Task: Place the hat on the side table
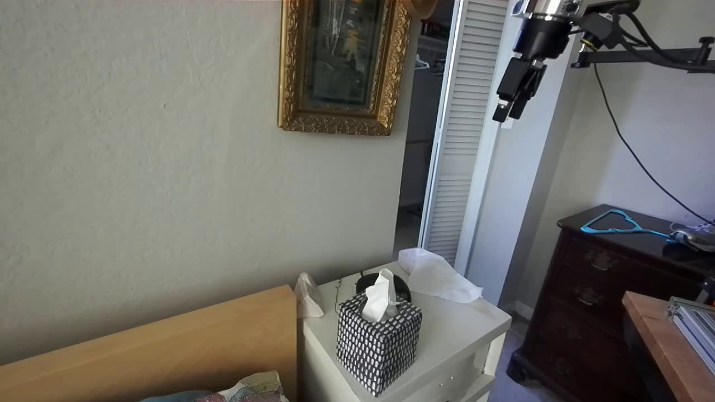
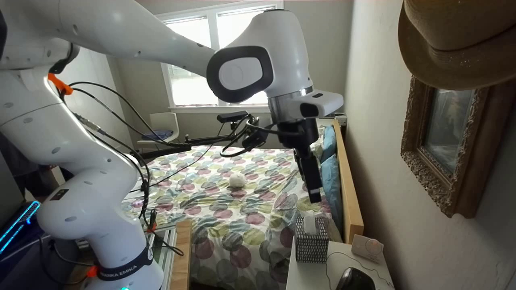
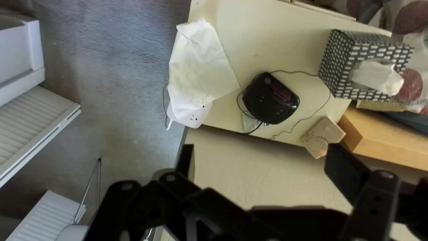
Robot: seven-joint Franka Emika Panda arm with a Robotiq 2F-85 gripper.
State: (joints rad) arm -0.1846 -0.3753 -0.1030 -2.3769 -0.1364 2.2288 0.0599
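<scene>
The hat [image 2: 463,48], tan-brown with a curved brim and a band, hangs at the top corner of the framed picture; only part of it shows. A sliver of the hat [image 1: 420,6] shows at the top edge in an exterior view. It is out of the wrist view. The white side table [image 1: 452,329] stands below by the headboard; its top also shows in an exterior view [image 2: 300,274] and in the wrist view [image 3: 274,36]. My gripper [image 3: 264,165] is open and empty, fingers wide apart, above the table and apart from the hat. It also shows in both exterior views [image 1: 507,114] [image 2: 315,197].
On the table stand a patterned tissue box [image 1: 380,340], a black clock radio [image 3: 271,97], a white cloth or tissue sheet [image 3: 200,67] and a small beige box [image 3: 322,137]. The gold picture frame [image 1: 287,67] hangs on the wall. A wooden headboard [image 2: 348,189] adjoins the table.
</scene>
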